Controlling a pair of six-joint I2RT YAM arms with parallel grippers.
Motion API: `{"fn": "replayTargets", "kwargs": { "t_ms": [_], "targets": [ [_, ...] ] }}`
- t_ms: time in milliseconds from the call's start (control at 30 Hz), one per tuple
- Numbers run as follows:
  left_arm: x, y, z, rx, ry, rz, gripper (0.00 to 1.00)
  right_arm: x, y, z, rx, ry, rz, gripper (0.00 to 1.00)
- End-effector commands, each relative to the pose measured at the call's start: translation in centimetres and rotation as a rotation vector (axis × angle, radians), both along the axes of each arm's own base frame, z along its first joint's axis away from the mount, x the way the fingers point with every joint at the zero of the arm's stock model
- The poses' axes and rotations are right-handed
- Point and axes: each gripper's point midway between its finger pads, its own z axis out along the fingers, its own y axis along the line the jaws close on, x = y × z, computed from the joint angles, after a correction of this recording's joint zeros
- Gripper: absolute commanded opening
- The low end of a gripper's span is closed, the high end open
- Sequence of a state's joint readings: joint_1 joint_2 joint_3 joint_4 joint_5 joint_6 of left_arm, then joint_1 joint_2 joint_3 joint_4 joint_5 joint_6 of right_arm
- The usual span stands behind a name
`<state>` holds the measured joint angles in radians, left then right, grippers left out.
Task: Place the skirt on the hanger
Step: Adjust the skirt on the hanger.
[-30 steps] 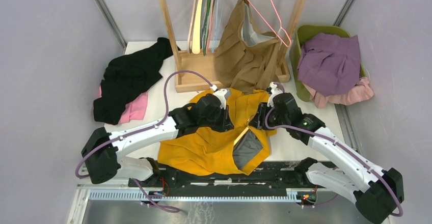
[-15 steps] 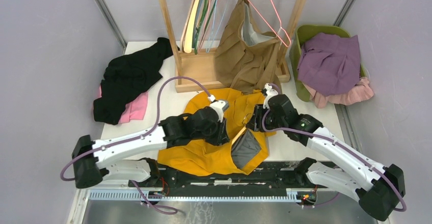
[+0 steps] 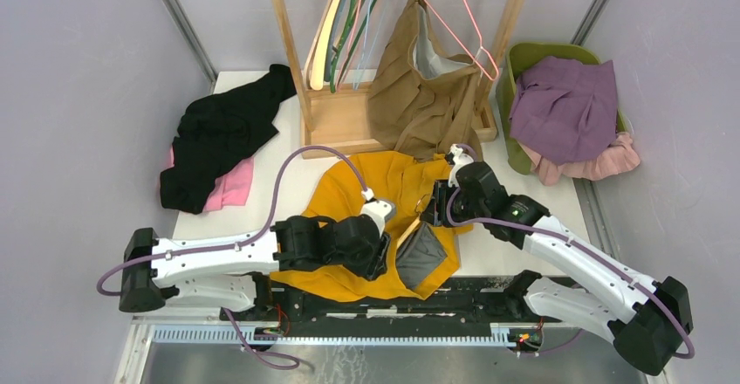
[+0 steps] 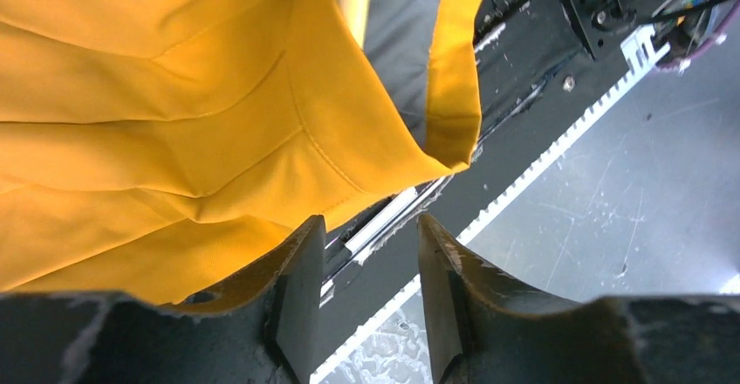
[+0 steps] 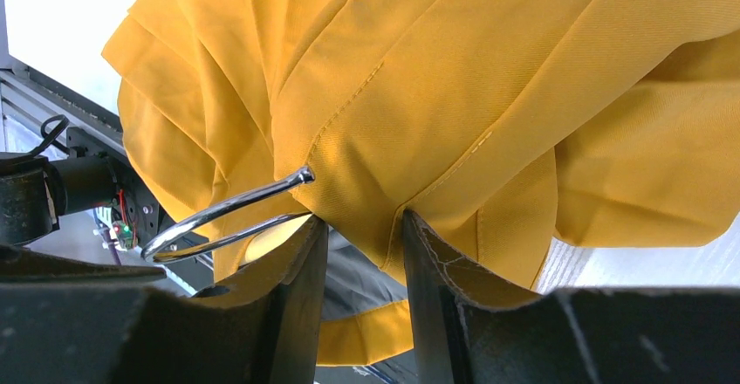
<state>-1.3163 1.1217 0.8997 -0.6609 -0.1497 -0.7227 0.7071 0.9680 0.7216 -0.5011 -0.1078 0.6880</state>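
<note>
**A:** While I check from above, where's the skirt?

**B:** The yellow skirt (image 3: 349, 196) lies spread on the near half of the counter (image 3: 279, 153), its grey lining (image 3: 423, 257) showing at the near end.

**A:** Left wrist?

**B:** I see the left fingers (image 4: 297, 314) released, with nothing between them. The skirt's hem is just beyond their tips.

**A:** Right wrist?

**B:** My right fingers (image 5: 436, 314) are partly open around a fold of the skirt, the hanger's metal hook (image 5: 227, 212) beside them.

The skirt (image 3: 336, 196) lies at the table's (image 3: 554, 188) near edge — the rack (image 3: 336, 124) stands just behind it. A heap of clothes (image 3: 218, 131) lies left, a basket (image 3: 545, 51) right.
</note>
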Motion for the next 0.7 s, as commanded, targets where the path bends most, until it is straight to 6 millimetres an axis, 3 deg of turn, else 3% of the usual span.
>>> {"fn": "replayTargets", "kwargs": {
  "t_ms": [0,167,667],
  "targets": [
    [-0.3,-0.5,0.3,0.023,-0.076,-0.057,0.53,0.9,1.2,2.3,0.058,-0.054,0.009,0.42],
    [0.0,-0.6,-1.4,0.137,-0.131,-0.086,0.65,0.8,1.3,2.4,0.063,-0.057,0.013,0.41],
    [1.8,-2.6,-2.3,0.235,-0.271,-0.038,0.64,0.8,1.6,2.6,0.077,-0.059,0.026,0.38]
  ]
}}
